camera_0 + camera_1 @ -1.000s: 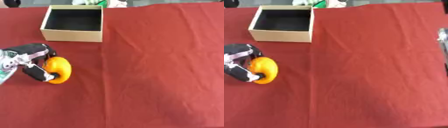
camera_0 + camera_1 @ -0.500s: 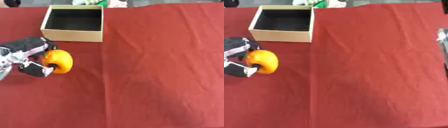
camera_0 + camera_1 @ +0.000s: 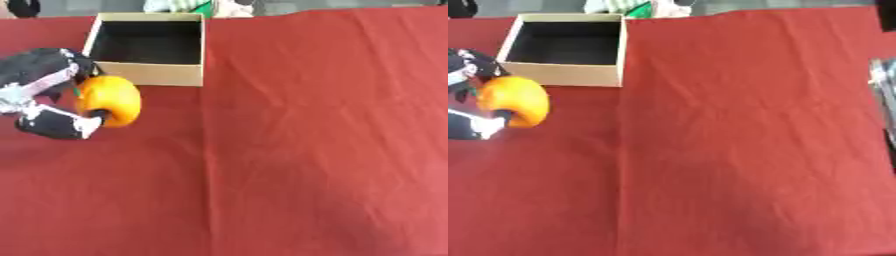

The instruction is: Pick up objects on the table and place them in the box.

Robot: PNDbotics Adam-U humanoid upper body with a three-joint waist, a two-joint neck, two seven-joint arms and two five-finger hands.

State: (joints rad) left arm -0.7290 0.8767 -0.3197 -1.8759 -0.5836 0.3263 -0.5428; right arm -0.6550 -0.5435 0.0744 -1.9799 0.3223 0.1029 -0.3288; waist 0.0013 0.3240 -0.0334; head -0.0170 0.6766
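One object is in hand at this moment: a round, smooth orange fruit-shaped item (image 3: pixel 108 100), carried by the robot's black and silver left hand (image 3: pixel 44 92) at the left of the table. Fingers curl over its top from the far side and the thumb presses against its near side, so the item is pinched between them; this hold leaves its underside free, which I judge suits lowering it into an opening from above. It sits just in front of the near-left corner of the open, rectangular, tan cardboard box with a dark interior (image 3: pixel 154 76), close to the wall but not over the opening. It is clear of the red cloth-covered table (image 3: pixel 306 140). The box appears empty, its open top facing up to receive the item. Judged from this, the carry is partly done; the hand must travel up and over the near wall before release, and clipping that wall is the evident risk. At the far right edge of the right eye view, a grey part of the right arm (image 3: pixel 884 87) shows; its hand cannot be made out.
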